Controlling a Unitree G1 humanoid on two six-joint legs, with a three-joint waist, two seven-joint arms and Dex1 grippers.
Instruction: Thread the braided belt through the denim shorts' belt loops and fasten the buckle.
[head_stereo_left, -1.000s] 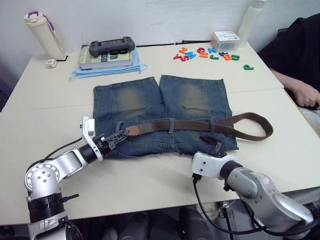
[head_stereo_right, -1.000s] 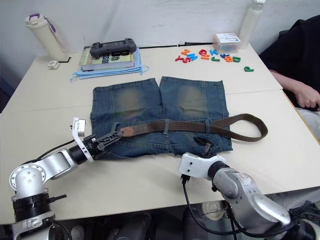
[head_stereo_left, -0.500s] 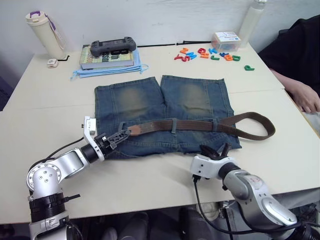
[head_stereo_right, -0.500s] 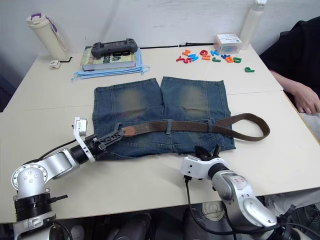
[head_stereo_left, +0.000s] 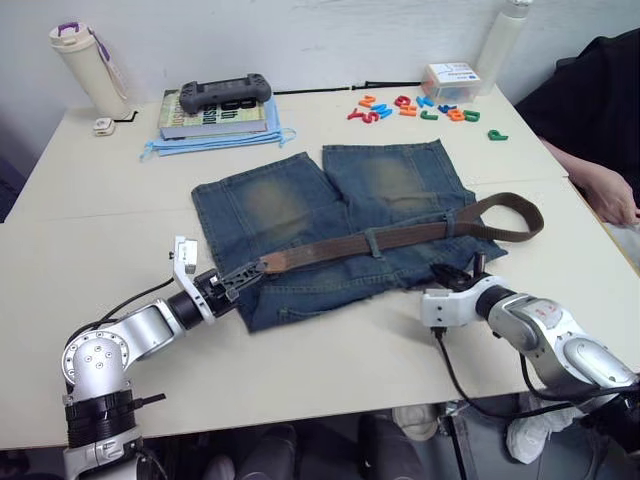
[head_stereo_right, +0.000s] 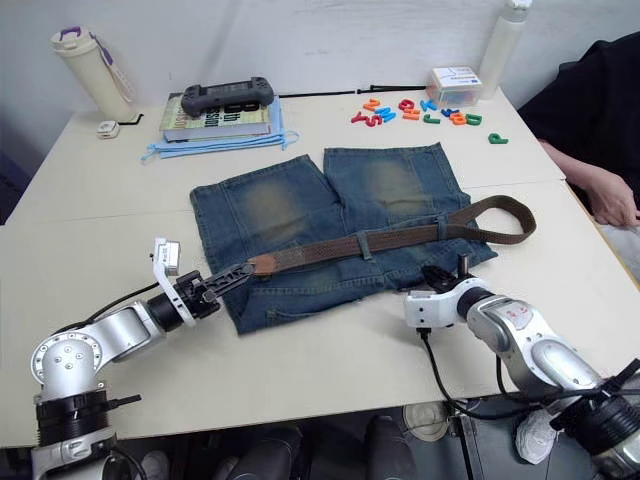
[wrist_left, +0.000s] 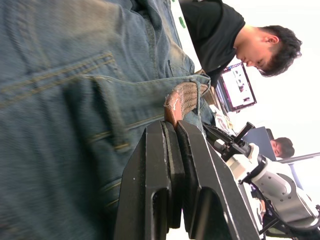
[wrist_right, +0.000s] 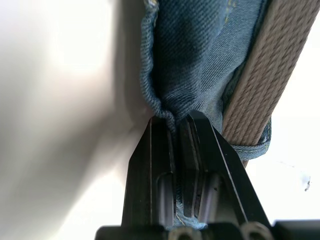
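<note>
The denim shorts (head_stereo_left: 290, 210) lie skewed on the table, waistband toward me. The braided belt (head_stereo_left: 330, 247) runs along the waistband under two belt loops (head_stereo_left: 372, 240) and curls back in a loop past the right side (head_stereo_left: 525, 215). My left gripper (head_stereo_left: 243, 273) is shut on the belt's tan leather end (wrist_left: 172, 102) at the shorts' left corner. The buckle is hidden. My right gripper (head_stereo_left: 462, 272) is shut on the denim edge (wrist_right: 160, 107) at the shorts' right waistband corner, with the belt right beside it.
At the back stand a book with a game controller (head_stereo_left: 223, 93) on it, blue face masks, a capped bottle (head_stereo_left: 85, 65), coloured magnet letters (head_stereo_left: 410, 108), a small box and a white bottle. A person's arm (head_stereo_left: 600, 190) rests at the table's right edge.
My right gripper has shut on the shorts' right corner and pulled it to the right and away, turning the shorts and belt. The left gripper keeps its hold on the belt end.
</note>
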